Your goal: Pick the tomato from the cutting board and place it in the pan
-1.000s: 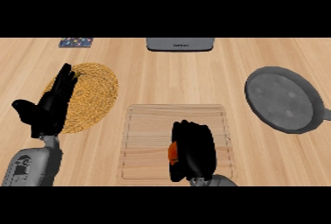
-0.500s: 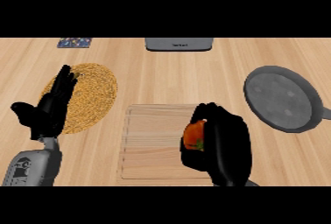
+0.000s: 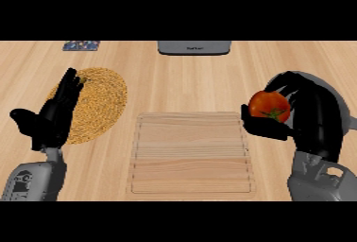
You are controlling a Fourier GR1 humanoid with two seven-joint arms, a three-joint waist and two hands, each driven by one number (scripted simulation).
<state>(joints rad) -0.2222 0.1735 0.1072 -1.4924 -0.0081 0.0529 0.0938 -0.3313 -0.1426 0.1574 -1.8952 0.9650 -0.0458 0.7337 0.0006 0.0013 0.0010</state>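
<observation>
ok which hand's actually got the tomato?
The right hand, at the view's right: its fingers curl round the tomato beside the cutting board. The left hand rests open over the woven mat.

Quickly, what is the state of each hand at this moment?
Left hand: open, fingers straight, holding nothing, resting over the woven mat.
Right hand: shut on the tomato.

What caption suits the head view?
Right robot hand holds the tomato beside the cutting board, over the pan.

My right hand [image 3: 307, 118] grips the round red tomato [image 3: 269, 105] beside the pale wooden cutting board [image 3: 191, 151], over the grey pan [image 3: 343, 111].
</observation>
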